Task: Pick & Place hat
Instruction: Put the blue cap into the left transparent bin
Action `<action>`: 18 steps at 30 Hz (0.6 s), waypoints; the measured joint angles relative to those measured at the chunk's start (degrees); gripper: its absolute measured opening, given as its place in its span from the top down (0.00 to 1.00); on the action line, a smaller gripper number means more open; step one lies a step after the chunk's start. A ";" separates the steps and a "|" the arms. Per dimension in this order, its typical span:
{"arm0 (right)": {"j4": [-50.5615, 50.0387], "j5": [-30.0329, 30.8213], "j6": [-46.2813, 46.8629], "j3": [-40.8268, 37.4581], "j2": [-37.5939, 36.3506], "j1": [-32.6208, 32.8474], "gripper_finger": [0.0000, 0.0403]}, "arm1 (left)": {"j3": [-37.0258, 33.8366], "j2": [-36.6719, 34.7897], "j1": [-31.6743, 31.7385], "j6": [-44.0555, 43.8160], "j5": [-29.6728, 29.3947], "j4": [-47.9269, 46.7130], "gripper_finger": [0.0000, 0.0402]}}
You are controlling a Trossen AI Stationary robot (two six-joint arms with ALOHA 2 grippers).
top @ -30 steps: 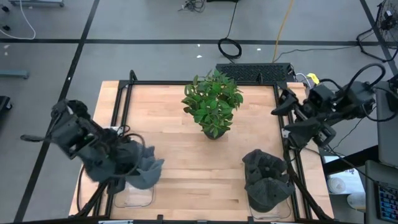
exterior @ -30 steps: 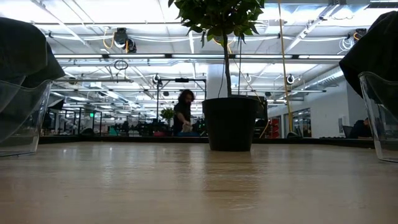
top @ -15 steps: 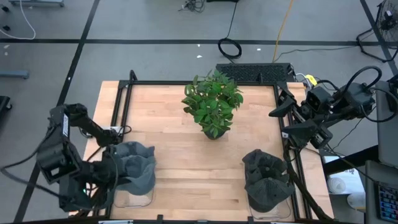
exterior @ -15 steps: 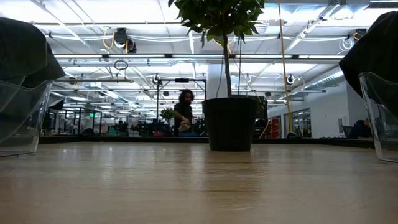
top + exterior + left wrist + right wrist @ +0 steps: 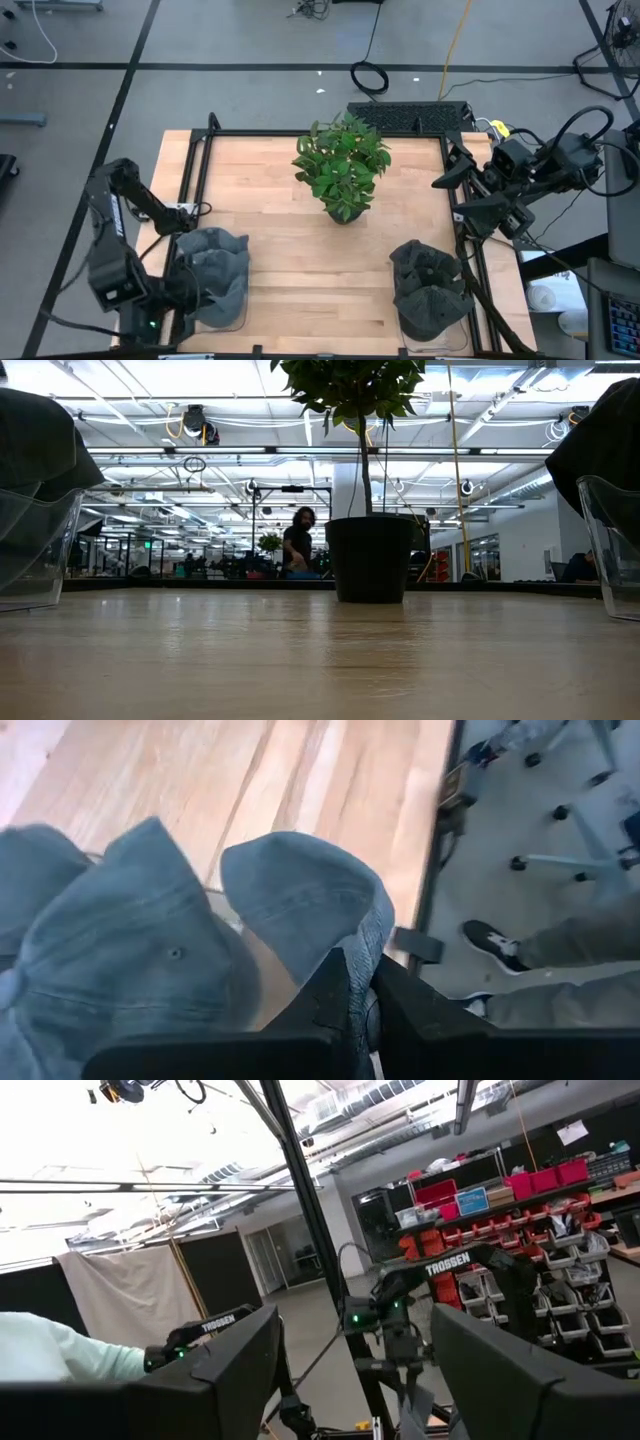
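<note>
A blue-grey denim cap [image 5: 150, 950] lies crown up on the clear bin [image 5: 213, 318] at the table's near left; its brim [image 5: 300, 895] points at my left gripper [image 5: 362, 988], which is shut on it. In the high view the cap [image 5: 217, 272] tops the bin and my left gripper [image 5: 186, 291] sits at its left side. A second cap [image 5: 25, 870] shows beside it. My right gripper [image 5: 355, 1380] is open, off the table's right edge, facing the room. Dark hats [image 5: 428, 285] fill the near-right bin. My left gripper pinches the cap's brim at its front edge [image 5: 375, 945] between its two shut fingers. The fingers slope steeply down from the table's near-left side. The cap's crown rests on the bin's contents and the brim curls down over the fingertips.
A potted plant [image 5: 342, 165] stands at the table's middle, toward the far edge; its black pot [image 5: 370, 558] shows in the low view. Clear bin walls [image 5: 30, 550] [image 5: 612, 540] stand at both sides. A person's shoe [image 5: 488, 936] is on the floor beyond the table's edge.
My left arm has swung from above the table's left side toward the near edge and dropped lower. The cap it carries has come down from a bunched, lifted pose and now lies spread, crown up, on the near-left bin. A person far off in the room has shifted pose a little.
</note>
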 joint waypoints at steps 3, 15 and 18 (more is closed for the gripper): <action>0.00 -0.01 -0.01 0.00 0.04 0.00 0.38 | -4.46 -0.04 0.02 -1.01 0.59 2.10 0.95; 0.00 -0.02 -1.01 0.00 0.46 0.00 0.38 | -16.51 -2.33 0.48 -2.21 2.53 11.84 0.94; -0.02 -0.04 -1.09 0.00 0.62 0.00 0.38 | -16.53 -3.32 1.53 -2.36 2.53 11.84 0.82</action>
